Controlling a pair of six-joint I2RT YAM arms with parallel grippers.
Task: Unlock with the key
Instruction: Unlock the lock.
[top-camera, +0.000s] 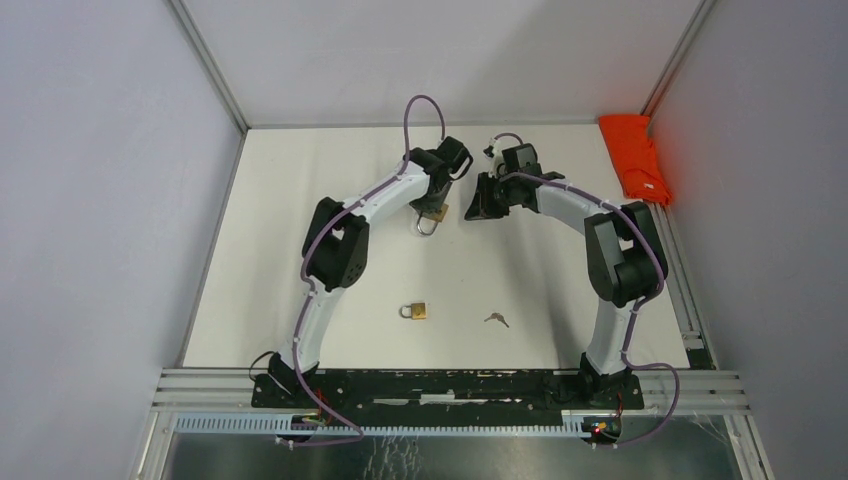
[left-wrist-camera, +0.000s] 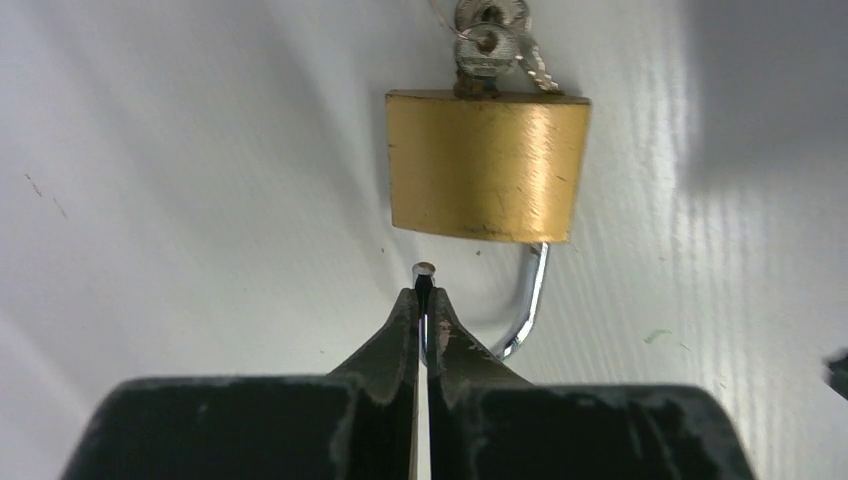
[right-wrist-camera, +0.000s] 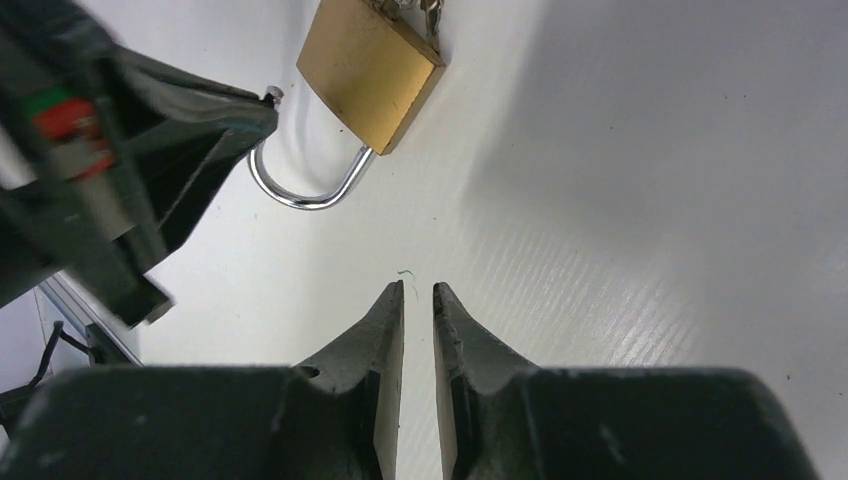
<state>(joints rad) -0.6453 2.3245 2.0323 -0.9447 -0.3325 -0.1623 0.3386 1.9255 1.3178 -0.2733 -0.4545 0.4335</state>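
Note:
A brass padlock (left-wrist-camera: 487, 165) lies on the white table with its steel shackle (left-wrist-camera: 530, 300) sprung open. A key (left-wrist-camera: 487, 45) on a ring sits in the keyhole at its far end. My left gripper (left-wrist-camera: 424, 292) is shut on the free leg of the shackle, whose tip pokes out just past the fingertips. In the right wrist view the same padlock (right-wrist-camera: 370, 72) lies ahead and to the left. My right gripper (right-wrist-camera: 418, 290) hovers short of it, slightly open with nothing between its fingers. From above, both grippers meet at the table's far middle (top-camera: 432, 212), (top-camera: 470, 208).
A second, closed padlock (top-camera: 415, 311) and a loose key (top-camera: 496, 320) lie near the front of the table. An orange cloth (top-camera: 632, 155) rests at the far right corner. Grey walls enclose the table on three sides.

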